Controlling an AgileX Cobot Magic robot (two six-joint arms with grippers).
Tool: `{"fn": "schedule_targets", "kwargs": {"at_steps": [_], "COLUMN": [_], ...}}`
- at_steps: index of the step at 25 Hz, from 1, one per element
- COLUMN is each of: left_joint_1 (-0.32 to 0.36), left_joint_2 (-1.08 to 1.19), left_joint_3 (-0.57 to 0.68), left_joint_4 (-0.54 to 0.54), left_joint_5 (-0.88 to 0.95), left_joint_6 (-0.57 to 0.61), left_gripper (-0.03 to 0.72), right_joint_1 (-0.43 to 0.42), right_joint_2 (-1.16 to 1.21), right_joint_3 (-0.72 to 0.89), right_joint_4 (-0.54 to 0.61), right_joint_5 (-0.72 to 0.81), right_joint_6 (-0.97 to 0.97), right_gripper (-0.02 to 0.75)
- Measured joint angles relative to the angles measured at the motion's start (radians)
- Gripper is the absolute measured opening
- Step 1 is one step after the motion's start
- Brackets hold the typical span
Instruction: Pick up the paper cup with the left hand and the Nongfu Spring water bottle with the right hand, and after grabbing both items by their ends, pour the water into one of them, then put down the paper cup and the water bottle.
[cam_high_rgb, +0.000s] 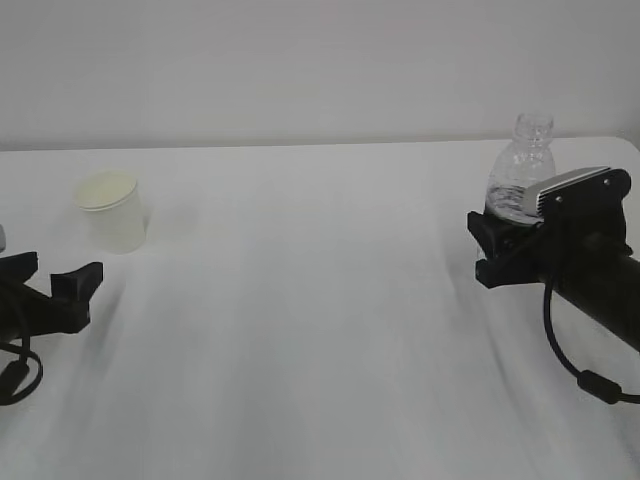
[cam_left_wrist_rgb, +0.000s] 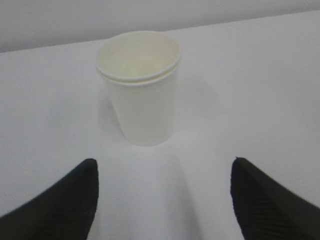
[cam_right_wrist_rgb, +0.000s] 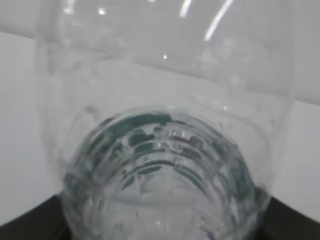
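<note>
Exterior: paper cup (cam_high_rgb: 112, 211) is seen upright on the white table (cam_high_rgb: 320, 300), far left. Left pincer (cam_high_rgb: 62, 290) is moving low, just in front of and slightly left of the cup, apart from it. Nongfu Spring water bottle (cam_high_rgb: 520, 170) is seen upright at far right, its lower body set between the fingers of the right pincer (cam_high_rgb: 500, 243); neck is capless.

Left wrist: cup is centred dead ahead between the two fingers (cam_left_wrist_rgb: 65, 205), which are spread wide with nothing held. Cup axis is vertical. A straight advance is judged to be all that is needed.

Right wrist: bottle fills the view, set between both fingers (cam_right_wrist_rgb: 30, 227), not yet gripped. Water level cannot be told.
</note>
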Motion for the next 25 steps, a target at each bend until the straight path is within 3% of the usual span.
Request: {"fn": "schedule_targets", "kwargs": {"at_steps": [6, 25], "left_joint_1": [0.079, 0.088], "left_joint_2": [0.035, 0.251], "left_joint_3": [-0.055, -0.253], "left_joint_4": [0.081, 0.115], "left_joint_5": [0.0, 0.0], "left_joint_6": [0.0, -0.012], "left_gripper": [0.593, 0.588], "right_joint_1": [0.0, 0.0], "right_joint_2": [0.0, 0.0], "right_joint_3": [0.012, 0.015], "right_joint_4": [0.0, 0.0], "right_joint_5": [-0.002, -0.002], "right_joint_6": [-0.007, -0.02], "right_gripper": [0.439, 0.438]}}
